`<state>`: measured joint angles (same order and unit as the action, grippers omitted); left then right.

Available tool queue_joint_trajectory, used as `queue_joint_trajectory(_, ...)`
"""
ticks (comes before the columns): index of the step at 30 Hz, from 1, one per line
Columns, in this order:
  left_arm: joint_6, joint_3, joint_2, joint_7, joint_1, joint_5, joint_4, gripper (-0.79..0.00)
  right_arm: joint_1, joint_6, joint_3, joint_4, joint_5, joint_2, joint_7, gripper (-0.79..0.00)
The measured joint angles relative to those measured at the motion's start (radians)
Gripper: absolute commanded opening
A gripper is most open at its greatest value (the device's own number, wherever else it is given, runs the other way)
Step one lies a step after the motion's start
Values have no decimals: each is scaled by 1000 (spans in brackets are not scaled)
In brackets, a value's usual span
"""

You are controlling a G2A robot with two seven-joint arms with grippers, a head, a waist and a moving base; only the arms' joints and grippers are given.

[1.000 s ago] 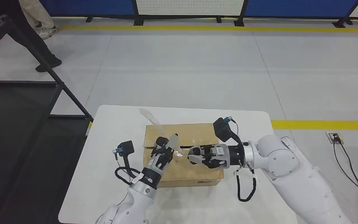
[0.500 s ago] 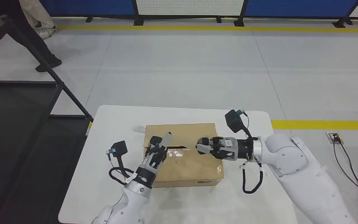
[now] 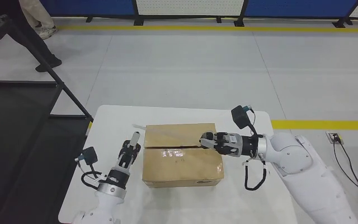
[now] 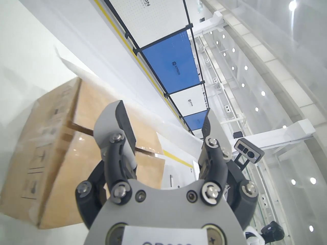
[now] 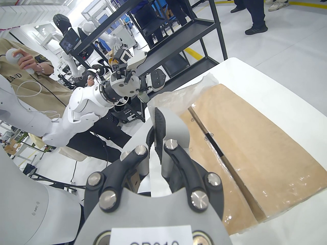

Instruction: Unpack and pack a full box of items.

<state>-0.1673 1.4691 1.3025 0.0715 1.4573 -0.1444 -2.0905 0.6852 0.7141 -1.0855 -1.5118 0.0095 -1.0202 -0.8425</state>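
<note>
Just one box [image 3: 182, 159]; left end effector [image 4: 163, 118] spread wide, right end effector [image 5: 156, 119] pinched together.

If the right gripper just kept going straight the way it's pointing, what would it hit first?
Probably the loose clear tape curling off the far corner of the cardboard box, just beyond the shut tips of the right gripper. Depth is unclear, so it might brush the box top first.
</note>
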Motion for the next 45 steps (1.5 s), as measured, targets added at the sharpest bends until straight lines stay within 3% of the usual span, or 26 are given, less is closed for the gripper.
queue_joint_trajectory(5,35,187,-16,156,49,154,47,-215,0,0,0,0,0,0,0,-785)
queue_joint_trajectory(6,39,220,-20,202,53,176,61,-157,0,0,0,0,0,0,0,-785)
queue_joint_trajectory(7,42,254,-25,247,57,191,77,-34,0,0,0,0,0,0,0,-785)
queue_joint_trajectory(10,42,336,-39,367,68,167,116,0,0,0,0,0,0,0,0,-785)
queue_joint_trajectory(20,41,334,-39,365,67,162,116,0,0,5,2,-14,-10,0,3,-785)
queue_joint_trajectory(25,-15,335,-39,374,17,256,143,0,-42,86,11,-60,-42,-1,-26,-785)
queue_joint_trajectory(29,-107,357,-48,455,-49,337,190,0,-106,197,38,-46,-6,1,-73,-785)
queue_joint_trajectory(35,-189,369,-70,647,-125,369,274,0,-212,297,144,-72,-99,31,34,-785)
queue_joint_trajectory(38,-207,378,-82,737,-150,377,310,0,-269,299,195,-113,-116,54,36,-785)
queue_joint_trajectory(45,-195,378,-96,803,-171,420,342,0,-374,298,286,-214,-143,111,35,-785)
